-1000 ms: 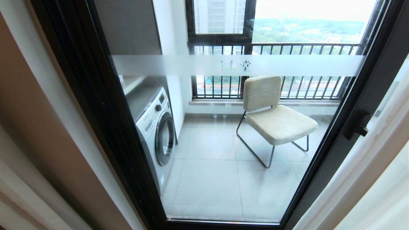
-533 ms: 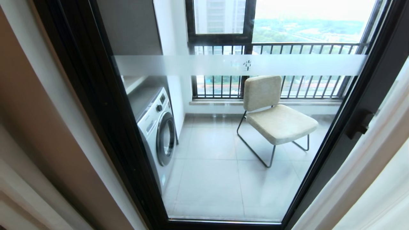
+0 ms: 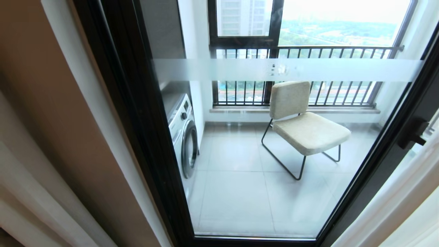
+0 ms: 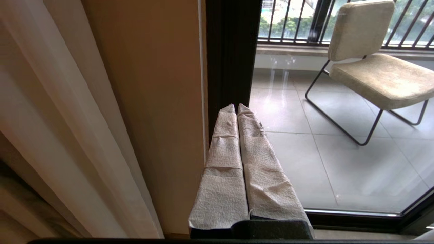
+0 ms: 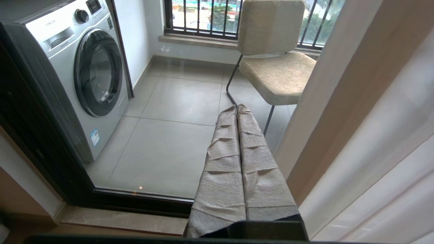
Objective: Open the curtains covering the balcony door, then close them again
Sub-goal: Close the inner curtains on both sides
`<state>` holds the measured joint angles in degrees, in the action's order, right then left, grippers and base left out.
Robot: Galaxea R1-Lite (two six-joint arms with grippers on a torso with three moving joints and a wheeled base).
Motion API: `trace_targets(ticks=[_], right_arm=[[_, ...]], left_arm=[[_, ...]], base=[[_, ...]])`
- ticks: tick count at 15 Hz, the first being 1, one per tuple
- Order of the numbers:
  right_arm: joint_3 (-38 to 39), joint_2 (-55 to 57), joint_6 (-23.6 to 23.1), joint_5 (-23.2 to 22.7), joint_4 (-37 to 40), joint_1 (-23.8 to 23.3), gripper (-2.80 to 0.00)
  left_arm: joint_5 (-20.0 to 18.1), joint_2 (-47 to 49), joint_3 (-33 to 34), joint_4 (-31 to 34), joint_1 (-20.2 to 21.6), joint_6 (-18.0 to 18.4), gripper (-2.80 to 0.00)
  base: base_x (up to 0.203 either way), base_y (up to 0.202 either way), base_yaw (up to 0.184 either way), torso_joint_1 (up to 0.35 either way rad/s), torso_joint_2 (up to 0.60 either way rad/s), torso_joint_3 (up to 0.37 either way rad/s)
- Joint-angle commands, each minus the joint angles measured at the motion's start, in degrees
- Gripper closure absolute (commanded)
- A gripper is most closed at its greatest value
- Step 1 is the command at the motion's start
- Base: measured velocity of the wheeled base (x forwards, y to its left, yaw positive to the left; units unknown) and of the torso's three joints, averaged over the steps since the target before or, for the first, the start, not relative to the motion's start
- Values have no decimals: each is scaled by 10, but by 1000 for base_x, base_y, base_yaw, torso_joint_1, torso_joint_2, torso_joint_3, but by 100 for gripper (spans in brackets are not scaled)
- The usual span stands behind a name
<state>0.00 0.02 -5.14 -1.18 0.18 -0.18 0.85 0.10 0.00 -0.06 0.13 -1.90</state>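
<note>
Ahead of your fingers: the balcony door (image 3: pixel 260 154) stands uncovered, curtains (image 3: pixel 51 164) drawn to both sides.

Just past the tips of your left gripper (image 4: pixel 236 107), whose paper-wrapped fingers (image 4: pixel 222 169) are pressed together on nothing, you see the door's black frame, with the cream drape and its pale sheer folds hanging to one side of the fingers, not touching them. Beyond the glass, in front of those fingers, stands a beige chair (image 4: pixel 373 64) on grey floor tiles. Your right gripper (image 5: pixel 236 107) has its fingers (image 5: pixel 257 176) closed and empty too; the other half of the curtains hangs close beside them, apart from them. Ahead of these tips, behind the glass, you have the chair, and off to the far side a washing machine (image 5: pixel 74 67). The door's frosted band (image 3: pixel 343 69) crosses the pane, and its black handle (image 3: pixel 413 133) sits on the right frame.
</note>
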Motion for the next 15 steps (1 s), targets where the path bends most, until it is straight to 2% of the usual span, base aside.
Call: trace_targets(ticks=[1, 15], right_arm=[[0, 0, 0, 0, 0, 0, 0], [0, 0, 0, 0, 0, 0, 0]], left_arm=[[0, 0, 0, 0, 0, 1, 0], [0, 0, 0, 0, 0, 0, 0]], base=[[0, 159, 1, 6, 2, -2], [0, 8, 0, 0, 1, 0]])
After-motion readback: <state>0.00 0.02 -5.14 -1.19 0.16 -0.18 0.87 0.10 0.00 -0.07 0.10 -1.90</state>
